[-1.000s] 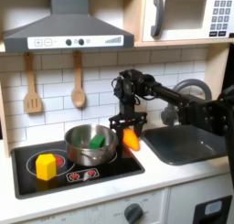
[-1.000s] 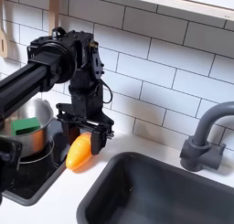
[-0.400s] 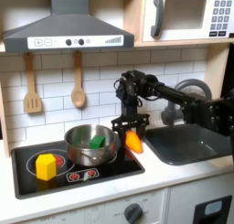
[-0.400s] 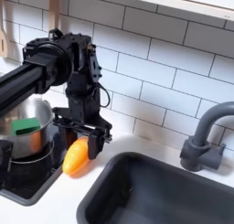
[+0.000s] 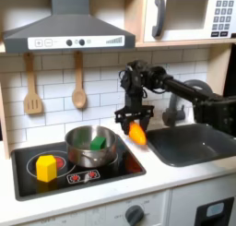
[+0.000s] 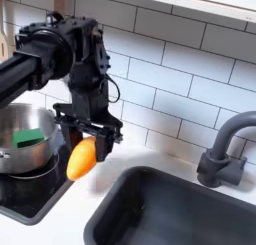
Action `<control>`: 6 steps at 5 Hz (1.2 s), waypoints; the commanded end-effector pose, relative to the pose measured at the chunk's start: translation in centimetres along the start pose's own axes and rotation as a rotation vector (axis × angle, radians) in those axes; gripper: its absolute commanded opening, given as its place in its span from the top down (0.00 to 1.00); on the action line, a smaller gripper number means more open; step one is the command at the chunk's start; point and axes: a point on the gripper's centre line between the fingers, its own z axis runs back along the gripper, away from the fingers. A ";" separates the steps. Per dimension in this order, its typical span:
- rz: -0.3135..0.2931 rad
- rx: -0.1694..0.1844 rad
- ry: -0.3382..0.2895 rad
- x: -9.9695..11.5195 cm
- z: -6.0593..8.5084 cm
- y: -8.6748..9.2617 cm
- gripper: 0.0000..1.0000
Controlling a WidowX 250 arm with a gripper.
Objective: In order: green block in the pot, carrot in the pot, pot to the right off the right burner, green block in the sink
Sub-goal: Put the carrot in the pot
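**Carrot held clear of the stove, green cube in the pot**

Your black gripper point(image 5: 136, 122) has its jaws closed on the stubby, tapered orange toy carrot point(image 5: 137, 133), which hangs below the fingers, clear of the surface. In the second exterior view the gripper point(image 6: 84, 136) holds the smooth, rounded carrot point(image 6: 81, 158) over the edge of the black glossy stovetop point(image 6: 30, 194), just to the right of the pot in that picture.

The round, shiny stainless-steel pot point(image 5: 91, 146) with low straight sides sits on the stovetop point(image 5: 101, 177), and the small bright green plastic cube point(image 5: 98, 141) lies inside it; you can see the cube point(image 6: 29, 138) against the polished wall point(image 6: 38, 121) in the second exterior view too.

The dark grey rectangular recessed sink point(image 5: 189, 143) lies on the first exterior view's right, beside its dark curved faucet point(image 6: 222, 149). A larger yellow block point(image 5: 44, 167) stands on the stovetop to the pot's left in the first exterior view.
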 end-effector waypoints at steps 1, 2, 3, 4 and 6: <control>0.064 0.039 -0.048 -0.3 3.0 0.9 1.00; 0.091 0.067 -0.077 0.1 4.3 1.3 1.00; 0.120 0.096 -0.088 0.3 4.9 2.0 1.00; 0.194 0.128 -0.103 0.5 5.3 3.8 1.00; 0.287 0.167 -0.147 1.0 6.4 5.5 1.00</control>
